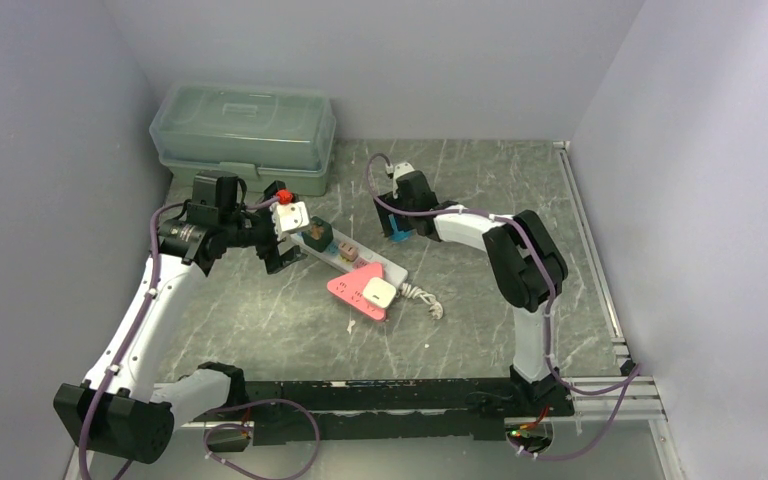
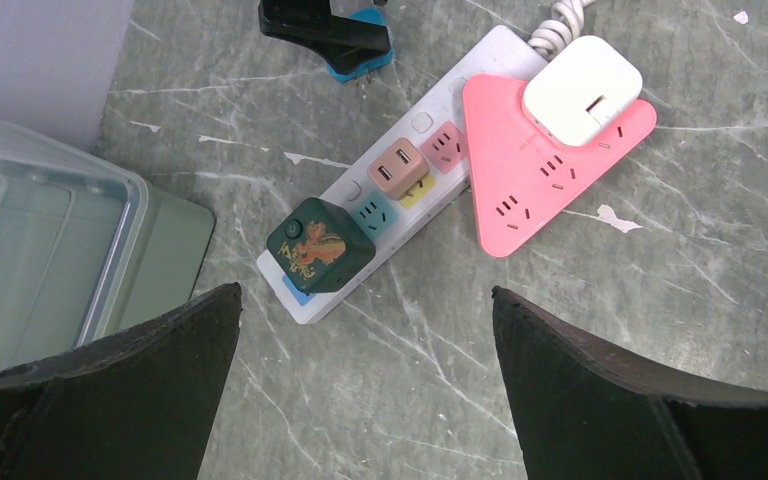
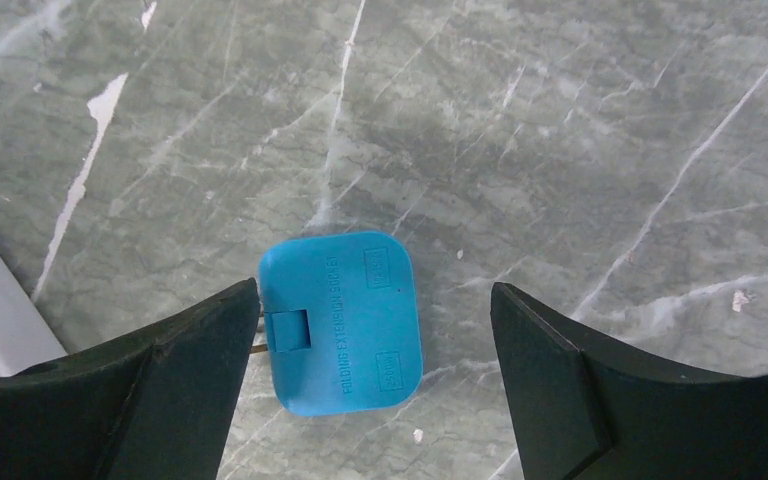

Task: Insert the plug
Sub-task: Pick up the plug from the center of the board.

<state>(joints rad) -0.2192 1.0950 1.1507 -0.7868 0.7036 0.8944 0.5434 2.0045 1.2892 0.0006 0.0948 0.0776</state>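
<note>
Only right wrist view, whole blue plug (image 3: 340,322), lettered

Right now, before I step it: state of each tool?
Left tool: open, holding nothing.
Right tool: open, fingers either side of the blue plug lying on the table, not clamped on it.

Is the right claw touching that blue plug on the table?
Cannot tell. In the right wrist view the blue plug lies between the fingers of the open right gripper; one fingertip's outline meets the plug's edge, but its height is unclear.
</note>
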